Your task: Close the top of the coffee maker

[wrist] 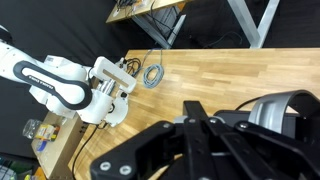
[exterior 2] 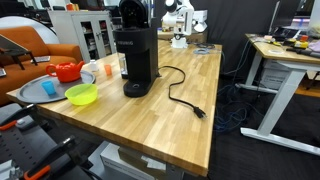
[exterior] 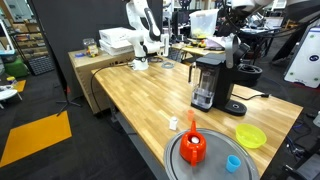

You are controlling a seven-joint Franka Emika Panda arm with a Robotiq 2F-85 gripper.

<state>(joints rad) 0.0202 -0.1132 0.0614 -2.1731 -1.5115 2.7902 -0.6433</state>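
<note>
1. The long light wooden butcher-block surface (exterior 2: 200, 110) carries everything and fills the middle of both exterior views.
2. The tall black boxy coffee maker (exterior 2: 133, 62) stands left of centre in an exterior view, and right of centre in the opposite one (exterior: 207, 82).
3. Its black hinged plastic top (exterior 2: 131, 13) stands raised above the body at the upper edge of the frame, so it is not yet shut. The grey curved piece at the right edge of the wrist view is probably its handle.
4. The black gripper (wrist: 200, 120) fills the bottom of the wrist view. I cannot tell whether its fingers are parted or together (they are dark and overlap).
5. The black power cord (exterior 2: 180, 95) trails right of the machine; a lime-green bowl (exterior 2: 81, 94) sits just left of it.
6. Judged step: the approach. The next move calls for bringing the fingers onto the raised top and pressing it down about its hinge without shoving the machine.
</note>
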